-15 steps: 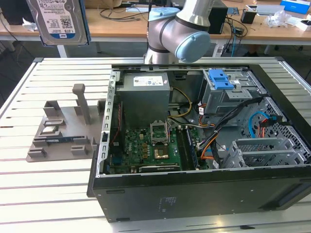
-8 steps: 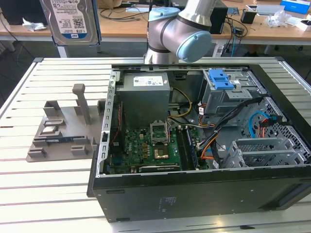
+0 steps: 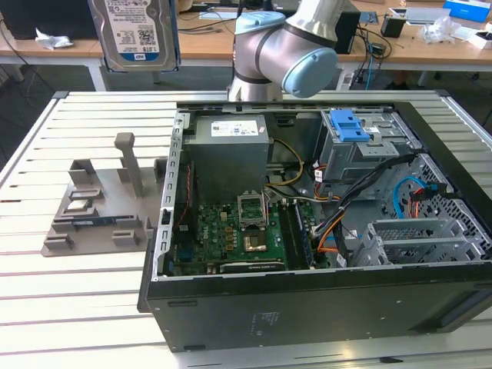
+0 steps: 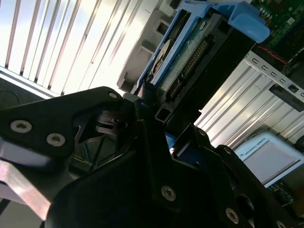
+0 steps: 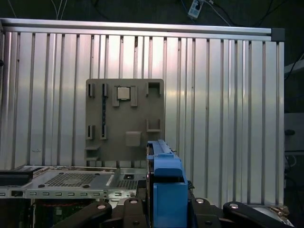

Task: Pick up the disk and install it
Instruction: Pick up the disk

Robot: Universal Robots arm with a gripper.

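We see the disk [image 3: 134, 34] as bare silver metal under a glossy white-and-blue paper label, framed by smooth blue plastic rails. The claw [image 4: 153, 108] is matt black, studded with bright metal screw heads. The counter [image 3: 77, 307] is ribbed pale metal with a soft sheen. The tray [image 3: 58, 244] on the left looks like matt grey plastic. The computer case [image 3: 307, 307] is matt black outside and bare perforated sheet metal inside. The arm's joint cap [image 3: 311, 73] is glossy pale-blue plastic.

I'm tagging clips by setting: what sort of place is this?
Probably a robotics lab: an opened computer case on a slatted metal table, cluttered desks behind, the pincer gripping the disk.
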